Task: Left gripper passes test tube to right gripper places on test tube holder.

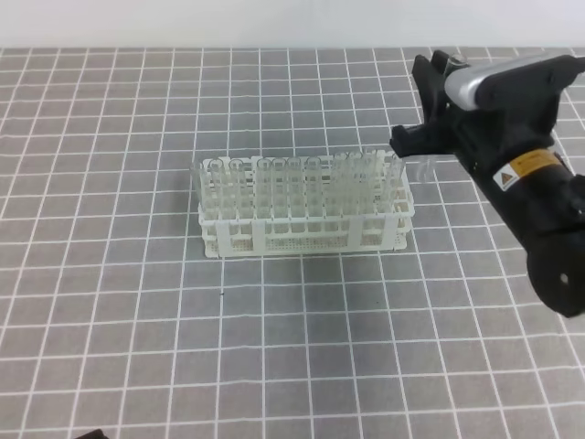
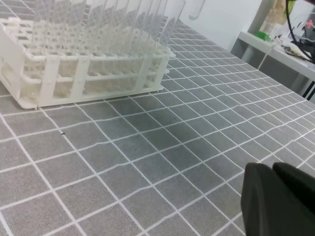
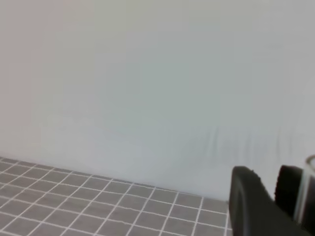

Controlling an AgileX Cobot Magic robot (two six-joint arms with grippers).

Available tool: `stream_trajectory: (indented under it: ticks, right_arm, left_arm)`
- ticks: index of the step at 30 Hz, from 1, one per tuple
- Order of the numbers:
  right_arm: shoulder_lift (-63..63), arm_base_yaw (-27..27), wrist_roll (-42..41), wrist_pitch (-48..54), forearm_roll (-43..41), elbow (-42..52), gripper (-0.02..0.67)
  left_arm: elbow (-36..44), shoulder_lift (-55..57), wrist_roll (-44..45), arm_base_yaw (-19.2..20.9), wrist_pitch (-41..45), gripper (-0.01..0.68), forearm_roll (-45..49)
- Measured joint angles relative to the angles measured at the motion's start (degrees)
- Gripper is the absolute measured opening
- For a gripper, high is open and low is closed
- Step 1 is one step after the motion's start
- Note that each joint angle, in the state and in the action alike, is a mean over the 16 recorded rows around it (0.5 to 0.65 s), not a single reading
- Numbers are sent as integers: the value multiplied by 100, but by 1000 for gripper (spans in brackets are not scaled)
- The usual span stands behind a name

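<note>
The white test tube holder [image 1: 302, 224] stands mid-table, with several clear tubes upright in it. My right gripper [image 1: 416, 146], on the black arm with the orange-yellow sticker, hovers just past the holder's right end. It is shut on the test tube [image 1: 422, 169], which hangs clear below the jaws, beside the holder's top right corner. The right wrist view shows the black fingers [image 3: 246, 206] and the test tube [image 3: 309, 187] at the frame's right edge. My left gripper [image 2: 275, 196] is low and near the table's front, its jaws together with nothing between them. The holder [image 2: 78, 73] lies well ahead of it.
Grey tiles with white lines cover the whole table [image 1: 274, 347]. A pale wall runs along the far edge [image 1: 274, 23]. Beyond the table's right side, the left wrist view shows a white bench with clutter [image 2: 290, 44].
</note>
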Motion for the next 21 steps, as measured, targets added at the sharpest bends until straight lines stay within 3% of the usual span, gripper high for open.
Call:
stream_trajectory:
  ticks: [21]
  right_arm:
    - [924, -30, 158, -228, 182, -387, 9]
  left_arm:
    - [-7, -12, -14, -3, 19, 0, -2]
